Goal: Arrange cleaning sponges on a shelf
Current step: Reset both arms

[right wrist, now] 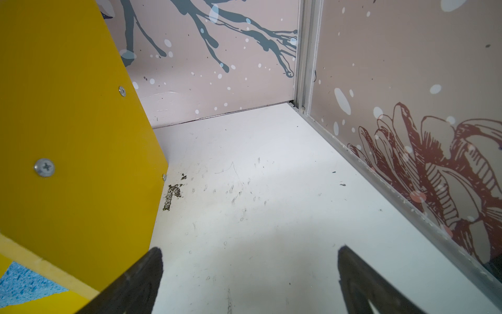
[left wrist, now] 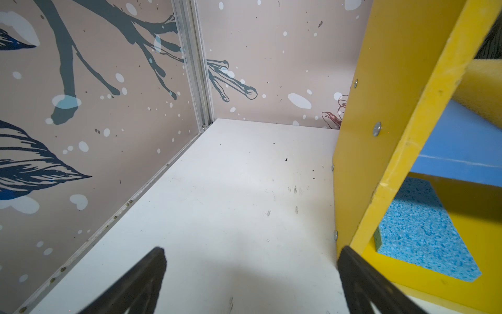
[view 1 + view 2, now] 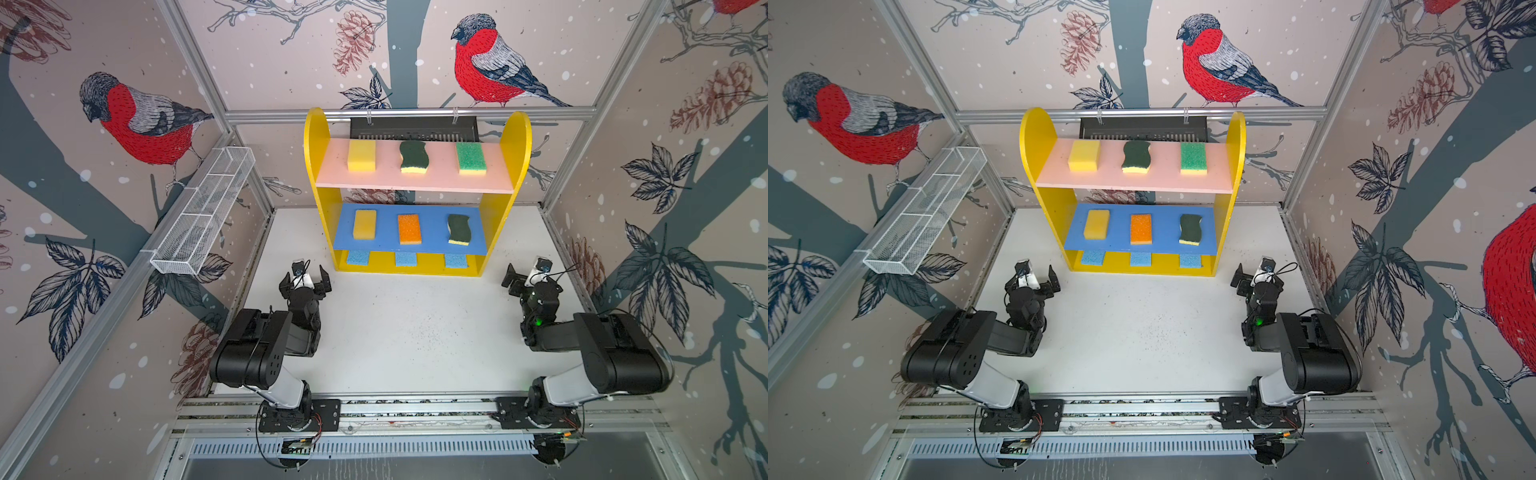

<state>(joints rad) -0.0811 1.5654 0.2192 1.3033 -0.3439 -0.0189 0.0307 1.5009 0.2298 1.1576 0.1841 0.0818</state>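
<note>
The shelf (image 3: pixel 517 141) stands at the back of the table. Its pink board carries a yellow sponge (image 3: pixel 361 155), a wavy dark-green sponge (image 3: pixel 413 156) and a bright-green sponge (image 3: pixel 471 158). On the blue board lie a yellow sponge (image 3: pixel 365 224), an orange one (image 3: pixel 409 228) and a wavy dark-green one (image 3: pixel 459 229). Three light-blue sponges (image 3: pixel 406 259) rest on the yellow bottom. My left gripper (image 3: pixel 305 279) (image 2: pixel 251 250) hangs open and empty off the shelf's left front corner. My right gripper (image 3: pixel 528 276) (image 1: pixel 250 249) is open and empty off the right front corner.
A white wire-mesh basket (image 3: pixel 203 212) hangs on the left wall's rail. A black slotted tray (image 3: pixel 413 128) hangs behind the shelf. The white tabletop (image 3: pixel 415 324) stretches between both arms, with patterned walls close on each side.
</note>
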